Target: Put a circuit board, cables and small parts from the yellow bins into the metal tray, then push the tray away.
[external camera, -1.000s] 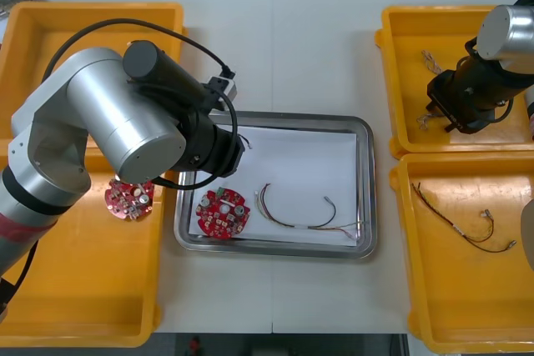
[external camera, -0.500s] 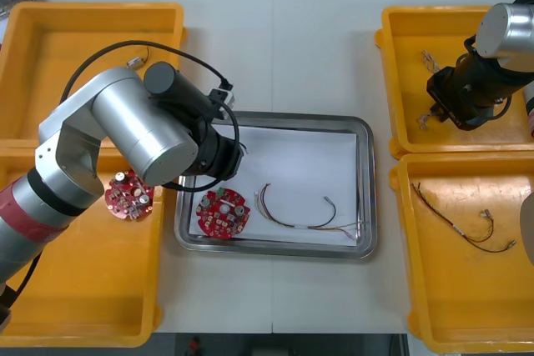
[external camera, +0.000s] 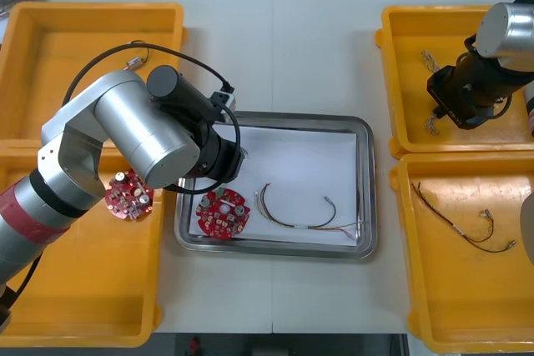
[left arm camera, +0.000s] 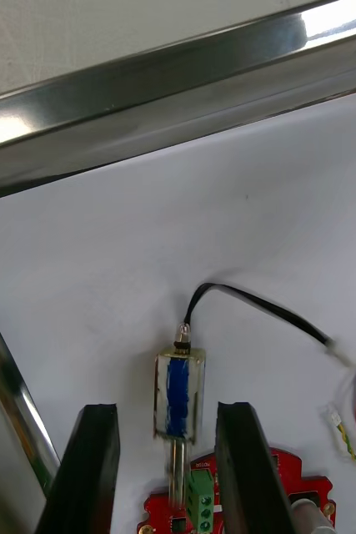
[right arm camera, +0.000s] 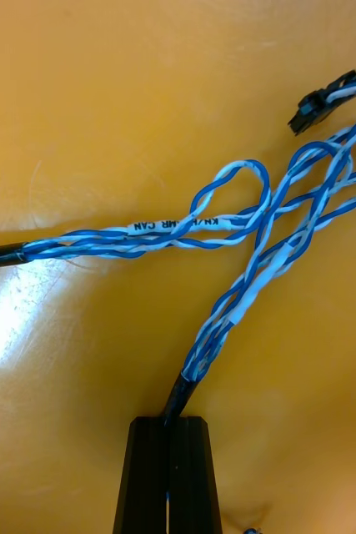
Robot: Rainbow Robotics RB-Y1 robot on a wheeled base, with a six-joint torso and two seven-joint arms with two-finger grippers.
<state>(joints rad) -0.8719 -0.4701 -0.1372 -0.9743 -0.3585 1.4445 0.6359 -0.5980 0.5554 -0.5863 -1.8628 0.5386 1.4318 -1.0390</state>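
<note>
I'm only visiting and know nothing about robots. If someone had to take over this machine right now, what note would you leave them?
Left hand: open over the metal tray. A small metal part lies loose between its fingers on the white floor, next to the circuit board.
Right hand: shut on the end of the blue and white cable, in the far right yellow bin.
Done: the circuit board, the red and yellow cable and the small metal part are in the tray.
Left: carry the blue and white cable to the tray, then push the tray away.
</note>
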